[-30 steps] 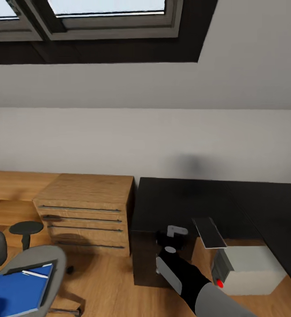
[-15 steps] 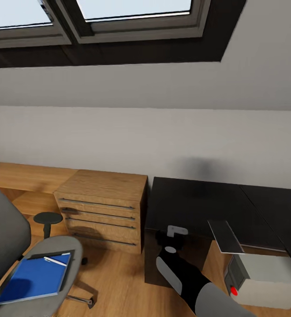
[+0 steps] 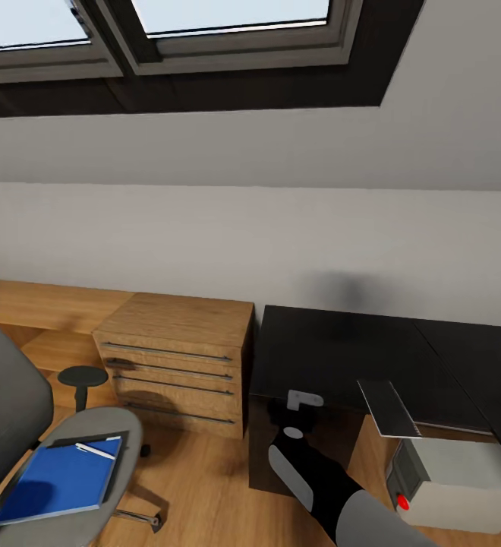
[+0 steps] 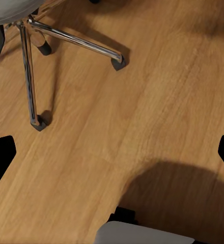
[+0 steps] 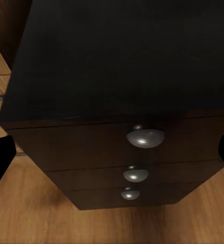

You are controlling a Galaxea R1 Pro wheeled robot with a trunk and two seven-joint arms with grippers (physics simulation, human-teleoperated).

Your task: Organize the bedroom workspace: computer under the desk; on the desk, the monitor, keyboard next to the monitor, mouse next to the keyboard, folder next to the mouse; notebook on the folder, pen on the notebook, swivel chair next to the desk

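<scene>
A grey swivel chair (image 3: 91, 441) at lower left carries a blue folder (image 3: 57, 480) over a black notebook (image 3: 83, 438), and a white pen (image 3: 95, 450) on top. Beside a wooden drawer cabinet (image 3: 178, 361) stands the black tabletop (image 3: 334, 349). A keyboard (image 3: 388, 409) lies on its edge above a grey computer (image 3: 452, 482). The right arm (image 3: 315, 471) reaches forward.

Grey swivel chair seat (image 3: 91, 486) at lower left, bearing blue folder (image 3: 57, 480) over black notebook (image 3: 91, 441), whitish pen (image 3: 95, 451) on top. Black desk (image 3: 334, 353) at right, carrying a flat grey keyboard (image 3: 388, 409) overhanging its front edge.
</scene>
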